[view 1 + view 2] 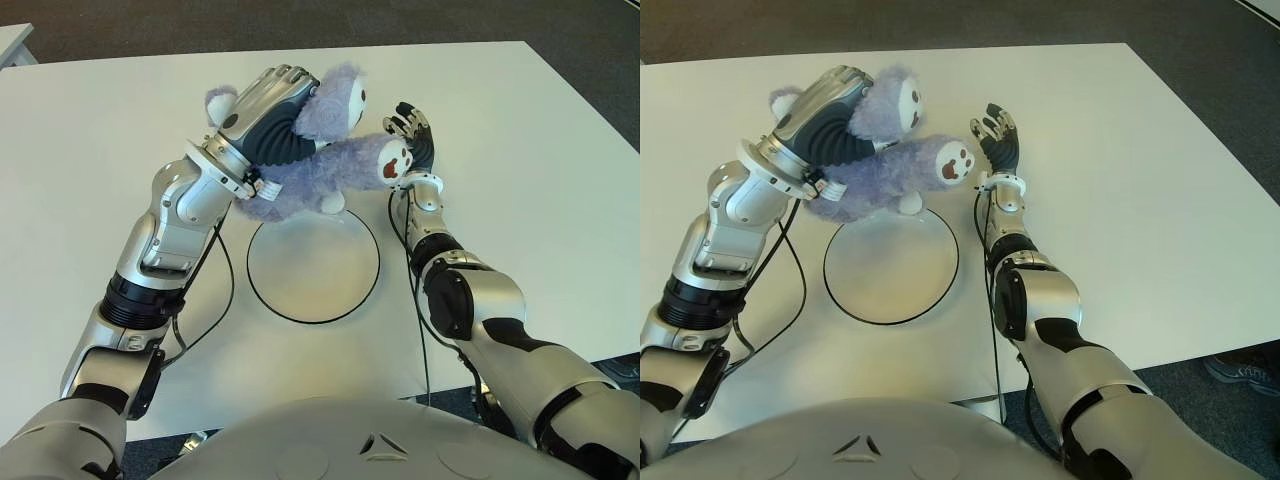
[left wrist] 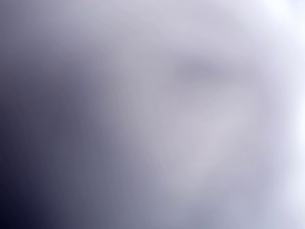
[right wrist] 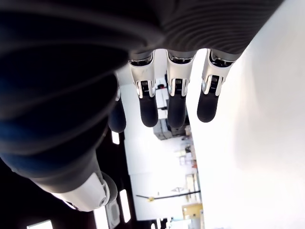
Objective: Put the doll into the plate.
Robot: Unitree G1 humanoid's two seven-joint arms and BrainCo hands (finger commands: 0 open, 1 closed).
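The doll [image 1: 330,165] is a lilac plush toy with white paws and a brown-marked foot. My left hand [image 1: 265,115] is shut on it, fingers wrapped over its body, and holds it in the air over the far rim of the plate [image 1: 313,300]. That plate is a flat white disc with a thin black edge lying on the white table [image 1: 520,130]. In the left wrist view only blurred pale fur fills the frame. My right hand [image 1: 413,135] stands just right of the doll's foot, fingers [image 3: 176,107] straight and spread, holding nothing.
Black cables run down from both wrists across the table beside the plate. Dark floor borders the table at the back and right. A second white table corner [image 1: 12,42] shows at the far left.
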